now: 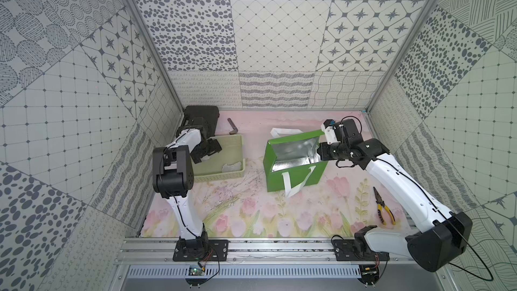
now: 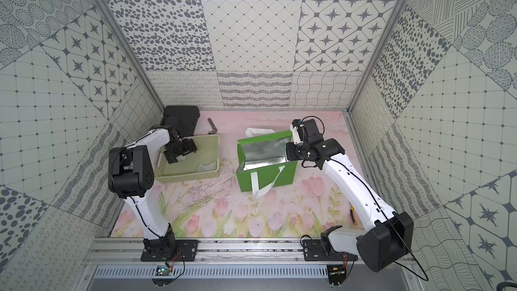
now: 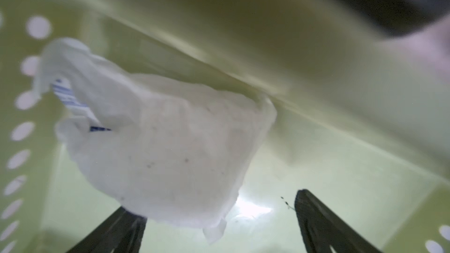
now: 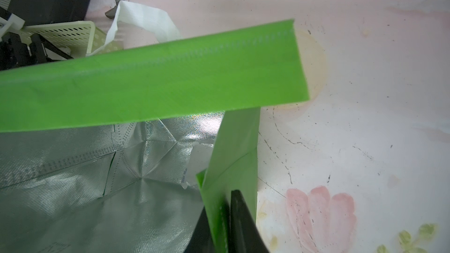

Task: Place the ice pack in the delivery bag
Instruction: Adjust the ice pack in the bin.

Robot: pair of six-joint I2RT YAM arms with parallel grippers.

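Nearest to the camera runs the metal rail (image 1: 279, 247) at the near edge; the work itself is in the far half of the flowered mat (image 1: 251, 214). On the right side stands the delivery bag (image 1: 293, 176), upright, its mouth up and the silver lining showing. The right gripper (image 4: 219, 205) is closed on the bag's right end wall, one finger inside and one outside. I judge that it holds the mouth wide, so that a pack can drop in without catching the rim.

Left of the bag, with bare mat between them, sits the pale green basket (image 1: 221, 176). The left gripper (image 3: 214, 205) is lowered into the basket's left part with its fingers spread wide, and it grips nothing yet. The ice pack (image 3: 165, 147) lies on the basket floor and leans on a wall, directly in front of this gripper. One finger is at the pack's edge and the other stands apart from it. A second whitish pouch (image 1: 231, 167) lies in the basket's near right corner.
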